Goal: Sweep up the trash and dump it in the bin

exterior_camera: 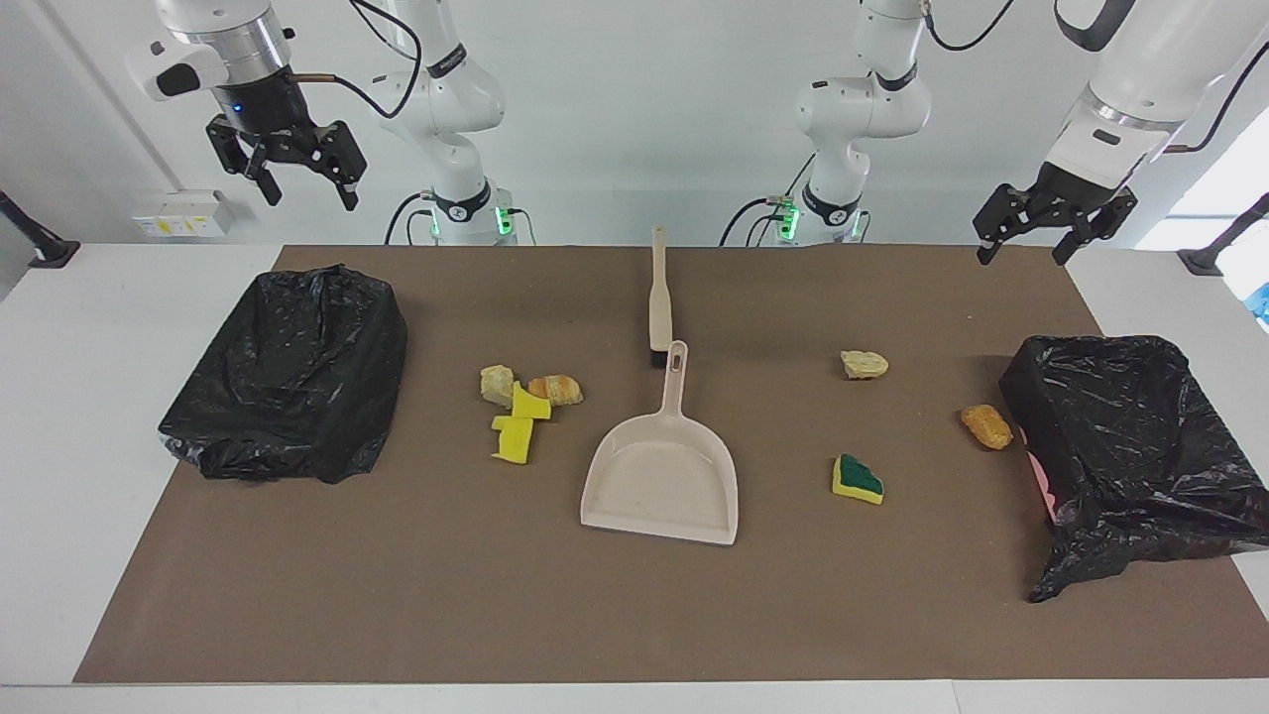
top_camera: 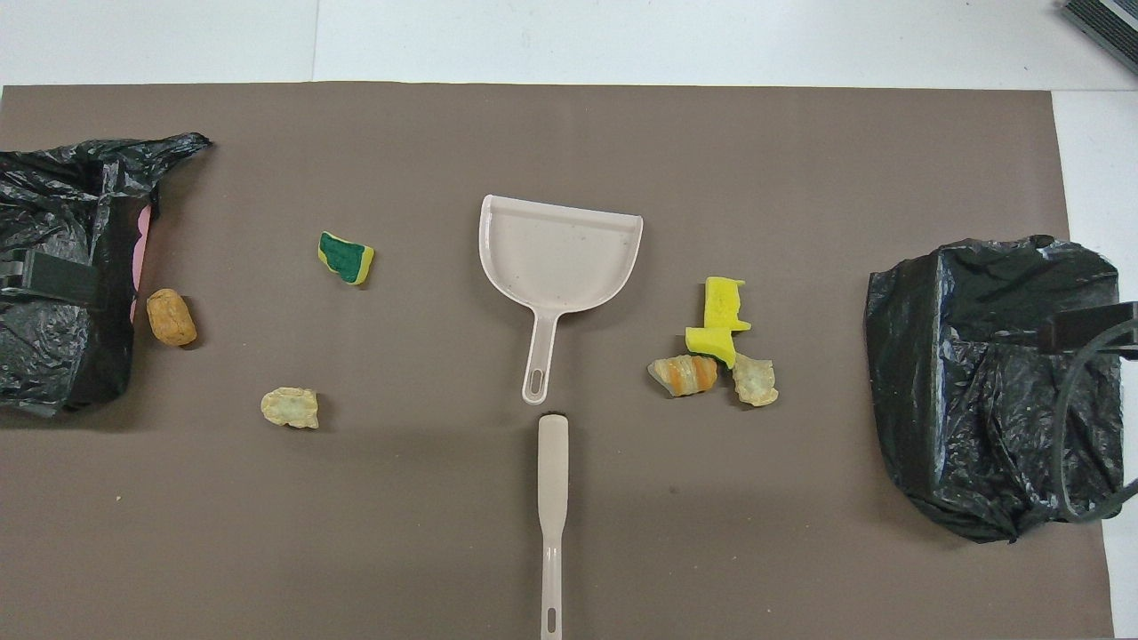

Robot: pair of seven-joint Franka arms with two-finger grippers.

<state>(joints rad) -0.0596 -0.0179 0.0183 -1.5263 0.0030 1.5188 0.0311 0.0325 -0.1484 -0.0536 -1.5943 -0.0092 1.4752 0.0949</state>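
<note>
trash scattered on the table either side of the dustpan, between two bins. likely light, soft, prone to roll: best pushed with the brush, gripped mid-handle. left gripper and right gripper raised, fingers wide, empty.

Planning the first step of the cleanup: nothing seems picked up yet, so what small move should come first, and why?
Probably lower the right gripper to the brush handle. Both it and the left gripper hang open and empty, the dustpan lies untouched, and the trash is scattered on the mat, so sweeping needs a tool in hand first.
</note>
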